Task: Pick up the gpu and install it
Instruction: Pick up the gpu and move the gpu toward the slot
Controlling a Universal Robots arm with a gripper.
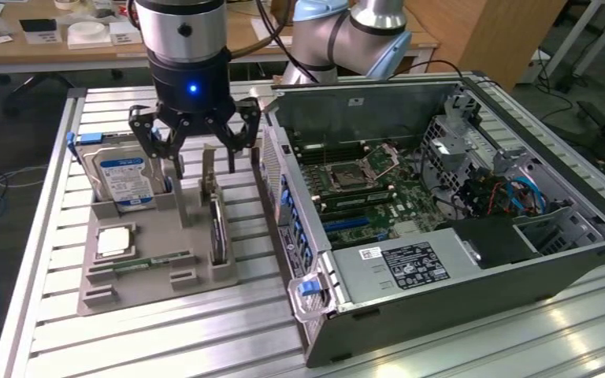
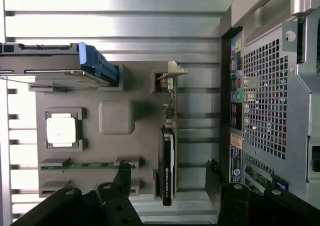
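Gpu [image 1: 217,228] and all other parts rested on a slatted metal table [image 1: 124,346]. An open computer case [image 1: 554,276] lay on that table towards the exterior view's right; the white and black stickers on the box inside it were too small to read.

The gripper [image 1: 199,161] hung above the grey holder [image 1: 150,287], its jaws apart and gripping nothing. In the wrist view the two fingers stood one on each side of the card and clear of it.

A hard drive [image 1: 122,177] stood upright in the holder. Its blue and white label could not be read.

The gpu stood on its long edge in the holder slot nearest the case, with its metal bracket [image 2: 172,70] at the hard-drive end. It is judged light and stiff but fragile. The two flat faces near mid-length, away from bracket and contact edge, looked the safest hold. A small green mark showed on its top edge; the lettering was illegible.

A square processor [image 1: 113,240] lay flat and a narrow green memory stick [image 1: 139,265] stood on its long edge in the holder.
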